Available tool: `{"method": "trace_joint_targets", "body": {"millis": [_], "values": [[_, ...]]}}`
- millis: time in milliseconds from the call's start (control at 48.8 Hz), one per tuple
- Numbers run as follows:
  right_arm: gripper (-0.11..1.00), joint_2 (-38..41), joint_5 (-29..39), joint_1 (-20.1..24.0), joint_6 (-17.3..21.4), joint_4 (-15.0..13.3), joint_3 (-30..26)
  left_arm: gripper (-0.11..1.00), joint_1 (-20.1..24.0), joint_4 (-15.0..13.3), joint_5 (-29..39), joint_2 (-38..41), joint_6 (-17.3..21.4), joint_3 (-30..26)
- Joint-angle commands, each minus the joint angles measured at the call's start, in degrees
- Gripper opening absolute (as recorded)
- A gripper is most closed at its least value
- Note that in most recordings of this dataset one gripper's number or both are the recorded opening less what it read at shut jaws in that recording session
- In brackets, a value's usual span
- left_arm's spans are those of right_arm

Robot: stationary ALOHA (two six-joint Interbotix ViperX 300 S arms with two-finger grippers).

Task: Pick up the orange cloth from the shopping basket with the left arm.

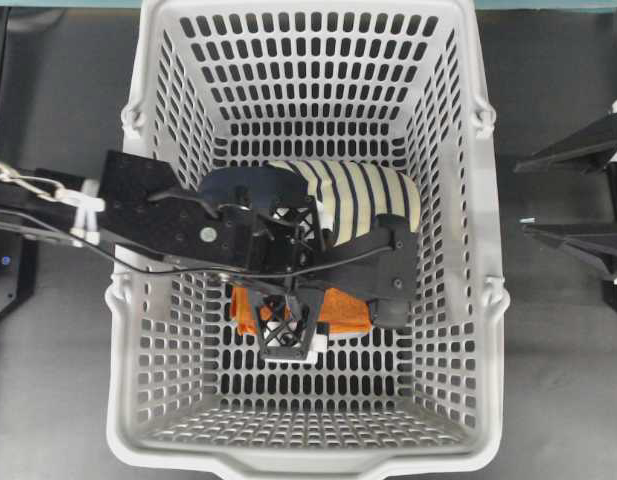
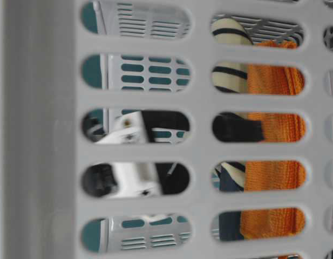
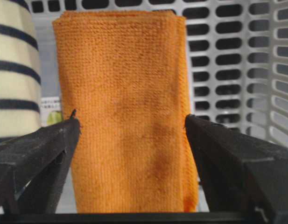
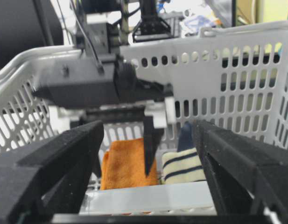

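Black fingers [image 3: 36, 158] of the left claw [image 3: 132, 126] fill the bottom of the left wrist view, spread apart on either side of the orange cloth [image 3: 125, 107]. Each inner edge sits right at a long edge of the folded cloth; whether they press it cannot be told, and nothing is clenched. The cloth's near end is cut off by the frame and by the claw's base.

From overhead, the left arm [image 1: 158, 215] reaches over the rim of the shopping basket [image 1: 488, 300] and covers most of the orange cloth [image 1: 343, 308], so only its edges show below the arm on the basket floor. The navy and cream striped slipper [image 1: 373, 200] lies just beside the cloth, partly hidden under the same arm.

At table level the basket wall [image 2: 201, 151] blocks nearly everything; cloth, slipper stripes and black and white claw parts appear only in pieces through the slots.

The right claw [image 4: 148, 154] rests outside the basket over the dark table [image 1: 558, 330], its fingers wide apart and holding nothing. In its own view the left arm hides part of the cloth [image 4: 125, 163].
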Motion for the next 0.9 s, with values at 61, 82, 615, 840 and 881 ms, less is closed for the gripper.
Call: {"method": "trace_joint_targets", "body": {"millis": [61,82,615,840,881], "values": [[0.74,0.3,-0.6,0.1,-0.1,0.2,-0.9,0.88,0.0,0.2,-0.8,1.1,-0.1,0.2],[0.74,0.3,-0.6,0.1,-0.1,0.2,-0.8,0.88,0.0,0.2,-0.8,1.2,-0.1,0.2],[0.73,0.3,-0.6,0.1,-0.1,0.2,-0.4,0.85,0.2,0.2,-2.8,1.4,-3.7,4.7],[0.73,0.3,-0.6,0.1,0.0,0.2,-0.1,0.48,0.0,0.2,-2.8,1.3,-3.2,4.7],[0.73,0.2,-0.6,0.1,0.0,0.2,-0.2,0.35,0.1,0.2,-2.7,1.1,-3.1,4.6]]}}
